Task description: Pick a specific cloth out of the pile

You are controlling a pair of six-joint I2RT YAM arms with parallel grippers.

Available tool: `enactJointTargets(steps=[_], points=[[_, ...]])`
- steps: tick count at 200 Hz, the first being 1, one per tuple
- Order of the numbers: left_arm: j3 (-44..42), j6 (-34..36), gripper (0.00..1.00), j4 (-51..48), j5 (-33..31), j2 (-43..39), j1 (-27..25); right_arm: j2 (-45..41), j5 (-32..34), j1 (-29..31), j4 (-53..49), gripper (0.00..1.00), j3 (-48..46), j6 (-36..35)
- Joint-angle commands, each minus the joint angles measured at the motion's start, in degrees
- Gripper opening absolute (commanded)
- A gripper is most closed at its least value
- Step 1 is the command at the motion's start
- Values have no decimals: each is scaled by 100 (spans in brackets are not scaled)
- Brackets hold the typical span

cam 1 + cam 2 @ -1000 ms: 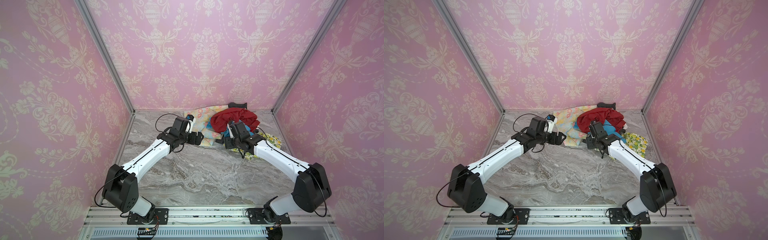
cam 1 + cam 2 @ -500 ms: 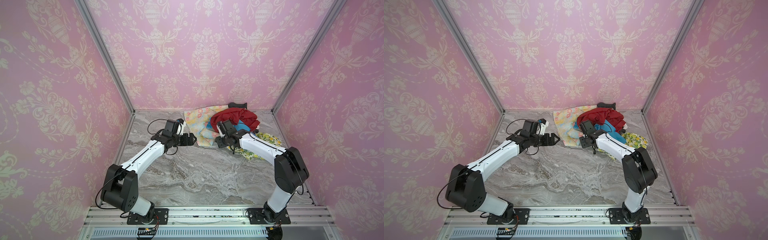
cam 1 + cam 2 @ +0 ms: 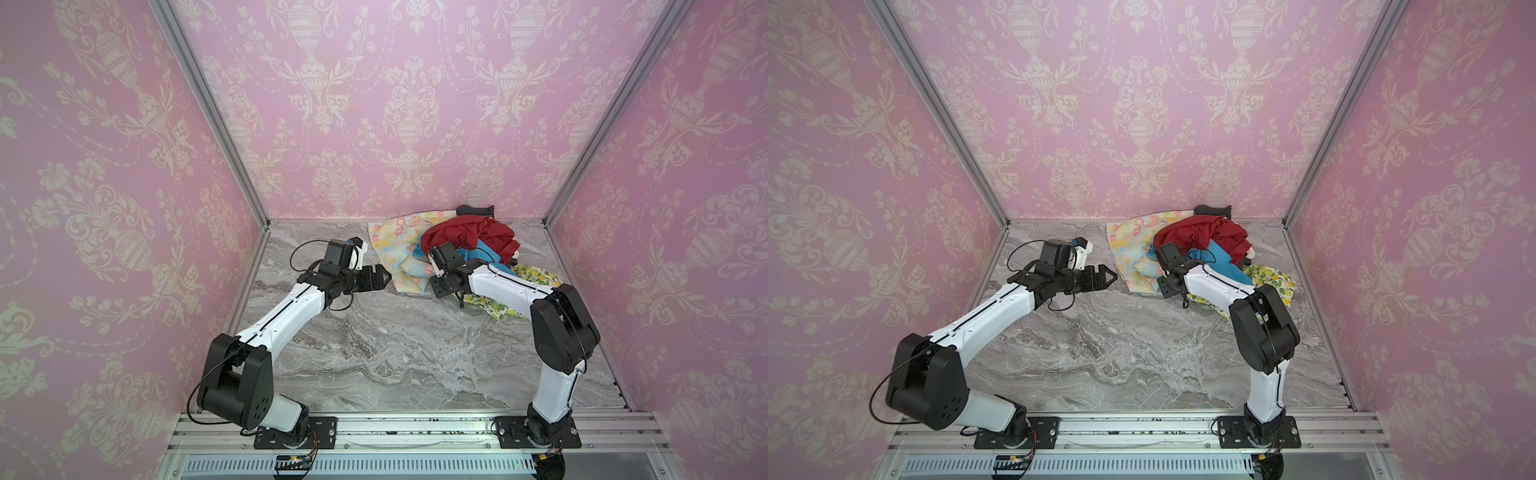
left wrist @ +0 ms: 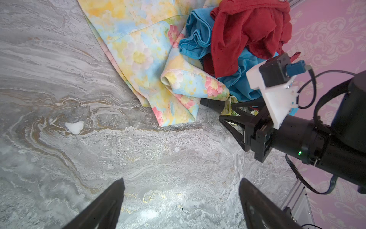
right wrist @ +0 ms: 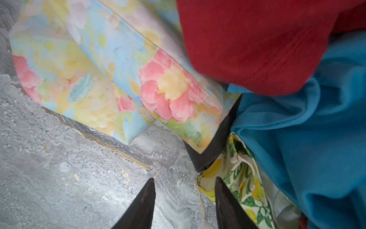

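Note:
The pile [image 3: 457,253] lies at the back right: a dark red cloth [image 3: 469,235] on top, bright blue [image 3: 484,255], pastel floral [image 3: 399,245] and lemon-print [image 3: 523,282] beneath. The black cloth shows as a strip against the back wall [image 3: 476,209] [image 3: 1212,210]. A black corner [image 5: 213,146] [image 4: 212,103] also pokes out under the floral cloth's front edge. My right gripper [image 5: 184,181] [image 3: 436,286] [image 3: 1163,286] hovers just short of that corner, jaws partly apart and empty. My left gripper [image 4: 181,184] [image 3: 384,276] [image 3: 1113,276] is wide open over bare table, left of the pile.
The marble table [image 3: 374,353] stretches in front of the pile. Pink walls close in the back and both sides, with metal corner posts [image 3: 548,220]. The right arm's forearm [image 3: 507,286] lies over the lemon-print cloth.
My right gripper has slid left along the pile's front edge while its jaws narrowed. My left gripper drew back a little to the left, still wide open.

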Motion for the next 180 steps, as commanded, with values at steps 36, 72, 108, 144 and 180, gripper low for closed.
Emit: enactJointTargets(steps=[36,72,108,144,180], points=[[28,-42,92,3,99,-171,25,502,232,17,44,45,441,-228],[29,-34,92,-16,112,-194,36,794,366,-64,72,41,624,-326],[5,-50,92,1,91,-218,36,1012,287,-211,142,33,694,-297],[11,-51,93,12,69,-243,32,1088,144,-317,141,0,781,-264],[19,-68,93,21,64,-260,39,592,-28,-430,44,0,882,-235]])
